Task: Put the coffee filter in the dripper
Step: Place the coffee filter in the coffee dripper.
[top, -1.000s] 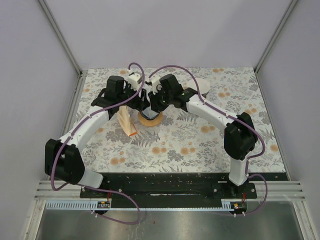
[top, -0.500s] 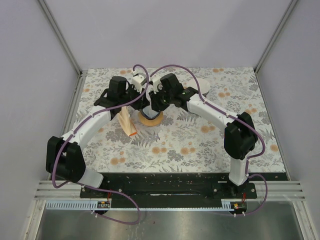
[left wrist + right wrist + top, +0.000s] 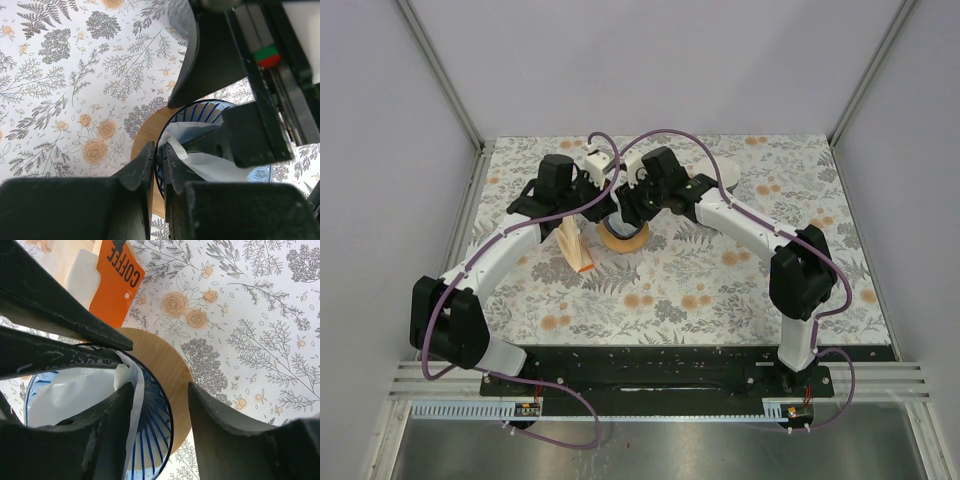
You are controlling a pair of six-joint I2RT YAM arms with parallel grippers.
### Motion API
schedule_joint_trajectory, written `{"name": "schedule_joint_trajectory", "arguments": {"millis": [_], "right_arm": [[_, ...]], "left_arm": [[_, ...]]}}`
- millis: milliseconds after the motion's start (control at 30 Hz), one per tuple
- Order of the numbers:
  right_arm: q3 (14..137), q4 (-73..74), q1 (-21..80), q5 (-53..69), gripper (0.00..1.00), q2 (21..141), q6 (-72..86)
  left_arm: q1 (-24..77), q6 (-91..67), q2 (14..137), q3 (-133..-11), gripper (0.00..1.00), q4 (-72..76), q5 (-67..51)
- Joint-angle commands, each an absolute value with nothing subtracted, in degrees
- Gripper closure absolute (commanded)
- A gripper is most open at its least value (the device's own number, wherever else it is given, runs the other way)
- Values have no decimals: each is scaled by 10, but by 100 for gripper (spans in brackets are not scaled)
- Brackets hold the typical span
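Observation:
The dripper (image 3: 621, 239) is blue ribbed glass on a round wooden base, at the table's middle back. The white coffee filter (image 3: 210, 162) lies crumpled inside it. My left gripper (image 3: 159, 147) is pinched shut on the dripper's (image 3: 200, 107) near rim, where the filter's edge sticks up. My right gripper (image 3: 160, 387) stands open astride the same side of the rim: one finger rests inside against the filter (image 3: 70, 390), the other hangs outside over the wooden base (image 3: 172, 370). In the top view both grippers (image 3: 607, 205) (image 3: 626, 212) meet over the dripper and hide part of its inside.
A pack of paper filters with an orange COFFEE label (image 3: 117, 282) lies just left of the dripper, also seen in the top view (image 3: 574, 246). A white round object (image 3: 726, 175) sits at the back, behind the right arm. Grey walls enclose the flowered table.
My left gripper has closed onto the dripper's rim. My right gripper has opened its jaws. Both arms stay almost in place over the dripper.

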State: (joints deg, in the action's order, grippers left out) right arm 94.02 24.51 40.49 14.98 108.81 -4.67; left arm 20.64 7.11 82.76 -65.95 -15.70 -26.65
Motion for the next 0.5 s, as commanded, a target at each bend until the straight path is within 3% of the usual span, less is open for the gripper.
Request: {"name": "schedule_joint_trajectory", "arguments": {"millis": [0, 333, 467], "right_arm": [[927, 272, 404, 143, 41, 1046, -63], [923, 277, 401, 152, 27, 1018, -69], [925, 278, 389, 157, 30, 1026, -54]], "left_arm": [[210, 95, 809, -651, 100, -149, -240], [210, 97, 808, -652, 100, -148, -242], [209, 96, 807, -653, 100, -150, -247]]}}
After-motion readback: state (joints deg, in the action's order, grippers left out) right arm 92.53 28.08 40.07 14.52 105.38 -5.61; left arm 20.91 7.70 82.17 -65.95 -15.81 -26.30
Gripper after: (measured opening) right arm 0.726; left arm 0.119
